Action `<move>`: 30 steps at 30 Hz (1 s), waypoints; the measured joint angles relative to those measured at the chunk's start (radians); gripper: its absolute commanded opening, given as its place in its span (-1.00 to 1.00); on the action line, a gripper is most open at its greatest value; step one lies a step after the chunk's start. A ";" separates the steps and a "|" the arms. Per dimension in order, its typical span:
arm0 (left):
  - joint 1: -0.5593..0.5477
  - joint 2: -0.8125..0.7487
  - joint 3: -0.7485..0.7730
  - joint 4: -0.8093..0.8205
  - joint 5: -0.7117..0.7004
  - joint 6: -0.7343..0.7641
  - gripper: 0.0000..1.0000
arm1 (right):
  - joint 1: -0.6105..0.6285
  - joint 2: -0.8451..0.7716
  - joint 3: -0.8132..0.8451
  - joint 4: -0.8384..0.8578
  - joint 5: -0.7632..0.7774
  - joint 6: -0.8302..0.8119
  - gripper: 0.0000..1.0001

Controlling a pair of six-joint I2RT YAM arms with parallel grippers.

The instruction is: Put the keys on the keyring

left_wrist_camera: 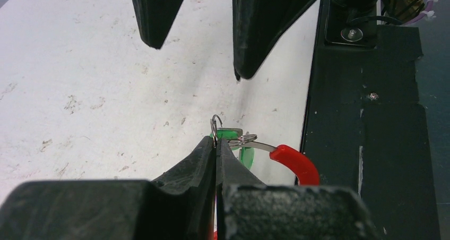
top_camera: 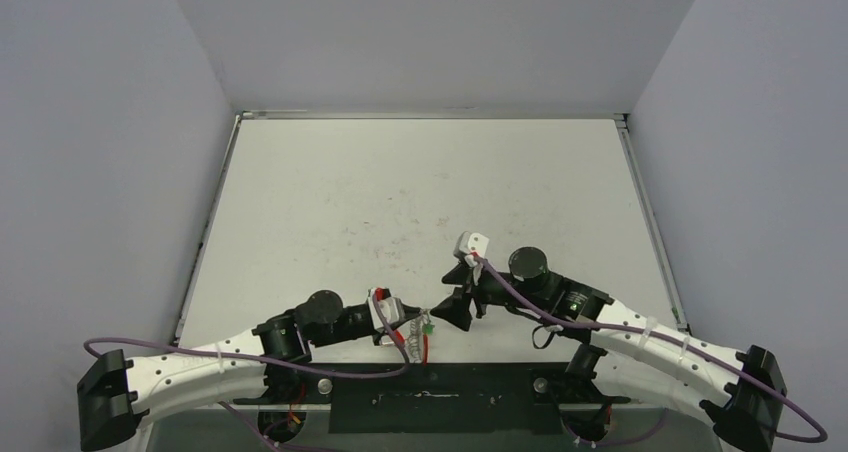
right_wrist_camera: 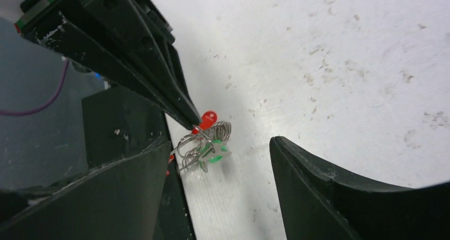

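Keyring (left_wrist_camera: 297,163) sat clamped in the left gripper (left_wrist_camera: 216,144), keys (left_wrist_camera: 233,134) just past its tips; the right gripper (left_wrist_camera: 197,59) stood spread wide beyond them.

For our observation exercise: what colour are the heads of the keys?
The keys have bright green heads; the right wrist view shows them best.

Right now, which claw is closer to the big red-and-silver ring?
Left. The left gripper is shut on the keyring itself; the right gripper hangs open just beyond it, not touching.
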 measured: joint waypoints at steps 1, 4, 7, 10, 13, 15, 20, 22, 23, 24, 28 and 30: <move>0.000 -0.005 0.000 0.000 0.000 0.000 -1.00 | 0.000 -0.027 -0.023 0.034 0.020 0.019 0.43; 0.000 -0.021 0.000 -0.001 0.000 0.000 -1.00 | 0.000 -0.089 -0.078 0.114 0.074 0.046 0.40; 0.000 -0.035 0.000 -0.002 0.000 0.000 -1.00 | 0.000 -0.137 -0.117 0.165 0.085 0.015 0.37; 0.000 -0.044 -0.006 -0.003 0.000 0.000 -1.00 | 0.000 -0.169 -0.153 0.205 0.052 -0.061 0.37; 0.000 -0.049 -0.013 -0.003 0.008 0.000 -1.00 | 0.000 -0.174 -0.180 0.229 0.007 -0.146 0.33; 0.000 -0.051 -0.015 -0.003 0.016 0.001 -1.00 | 0.000 -0.169 -0.196 0.251 -0.024 -0.197 0.24; 0.000 -0.055 -0.016 -0.002 0.043 0.001 -1.00 | 0.000 -0.113 -0.234 0.321 -0.118 -0.308 0.06; 0.000 -0.055 -0.016 -0.002 0.050 0.001 -1.00 | 0.000 -0.083 -0.239 0.340 -0.147 -0.332 -0.01; 0.000 -0.055 -0.016 -0.001 0.053 0.001 -1.00 | 0.000 -0.068 -0.240 0.350 -0.161 -0.344 -0.05; 0.000 -0.055 -0.016 -0.001 0.057 0.001 -1.00 | 0.000 -0.055 -0.241 0.359 -0.174 -0.353 -0.09; 0.000 -0.055 -0.016 0.000 0.070 0.001 -1.00 | 0.000 -0.009 -0.241 0.397 -0.216 -0.375 -0.18; 0.000 -0.055 -0.016 0.001 0.073 0.001 -1.00 | 0.002 0.010 -0.241 0.412 -0.232 -0.381 -0.24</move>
